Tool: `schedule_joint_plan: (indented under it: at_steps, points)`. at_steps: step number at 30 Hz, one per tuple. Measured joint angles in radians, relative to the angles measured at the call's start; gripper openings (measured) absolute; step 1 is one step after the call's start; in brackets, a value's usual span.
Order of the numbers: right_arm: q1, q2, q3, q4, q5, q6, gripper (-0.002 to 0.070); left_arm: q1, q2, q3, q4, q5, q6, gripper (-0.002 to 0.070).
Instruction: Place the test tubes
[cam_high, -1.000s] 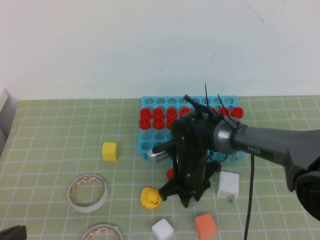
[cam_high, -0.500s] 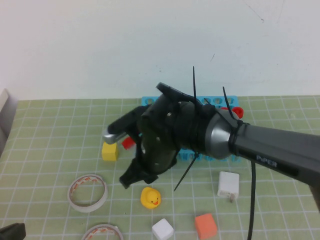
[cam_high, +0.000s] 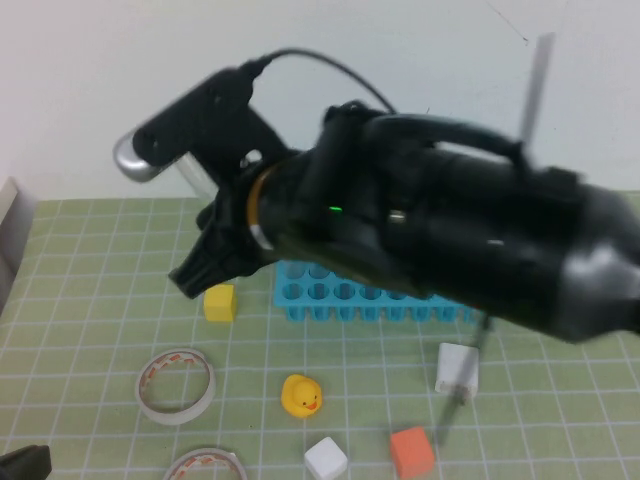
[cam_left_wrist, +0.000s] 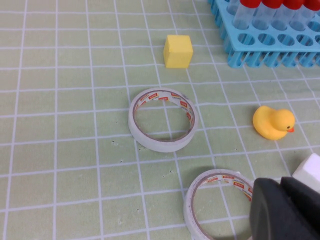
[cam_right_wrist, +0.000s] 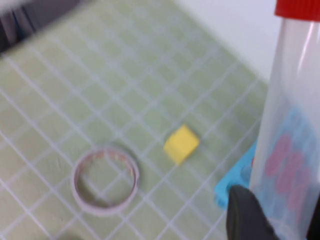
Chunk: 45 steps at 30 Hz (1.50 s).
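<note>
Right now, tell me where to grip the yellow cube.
Come straight down and pinch two opposite flat sides of the cube; it sits flat on the mat, clear of the rack. The left gripper, shut near a tape roll, seems freer; the right gripper, raised, holds a tube.

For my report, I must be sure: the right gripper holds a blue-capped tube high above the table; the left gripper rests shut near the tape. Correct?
Not quite: the cap is red, as the right wrist view shows. The right gripper holds the tube high above the table; the left gripper rests shut near the tape.
</note>
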Motion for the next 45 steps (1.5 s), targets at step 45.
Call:
schedule_joint_plan:
  at_steps: [45]
  points:
    - [0.008, -0.503, 0.935, -0.329, -0.99, 0.345, 0.0229, 0.0, 0.002, -0.029, -1.236, -0.021, 1.315, 0.0063]
